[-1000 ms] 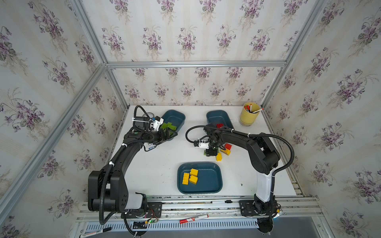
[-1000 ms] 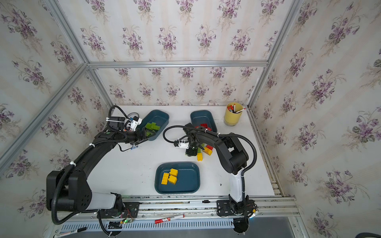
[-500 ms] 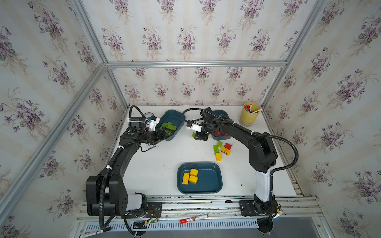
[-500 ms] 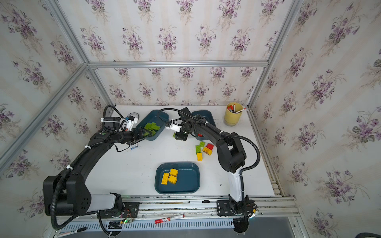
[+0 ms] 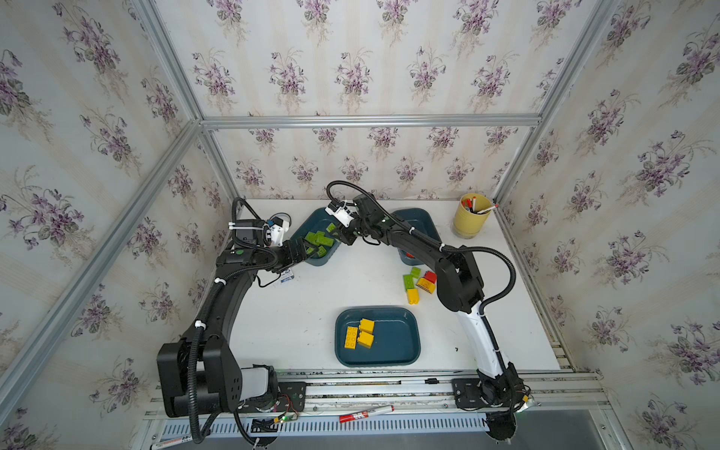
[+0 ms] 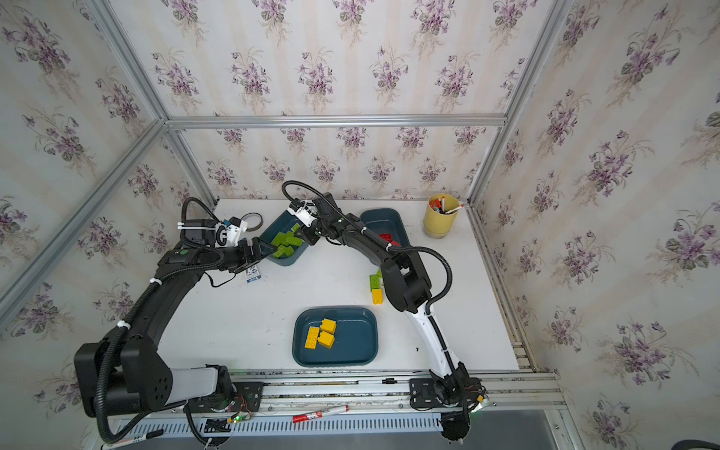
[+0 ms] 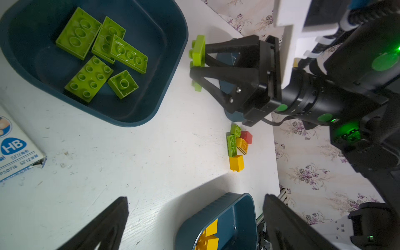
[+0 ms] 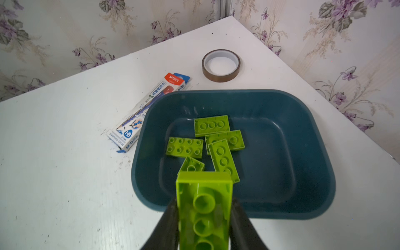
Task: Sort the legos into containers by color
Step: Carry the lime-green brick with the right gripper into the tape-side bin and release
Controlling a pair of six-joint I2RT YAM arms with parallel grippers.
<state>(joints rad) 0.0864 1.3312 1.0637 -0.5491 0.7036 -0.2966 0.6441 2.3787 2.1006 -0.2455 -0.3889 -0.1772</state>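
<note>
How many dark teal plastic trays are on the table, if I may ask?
3: the back-left tray holds lime green bricks, the back-right tray sits partly behind the right arm, the front-centre tray holds yellow bricks. None seems hidden.

The green brick (image 8: 203, 194) is glossy, opaque plastic; the tray (image 8: 303, 121) smooth, softly shiny plastic. The white table (image 8: 65, 151) looks matt and scuffed; the frame rails (image 5: 370, 120), brushed metal.

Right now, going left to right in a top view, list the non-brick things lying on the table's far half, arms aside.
Left to right: pencil box → tray holding green bricks → tray holding red bricks → yellow pen cup.
</note>
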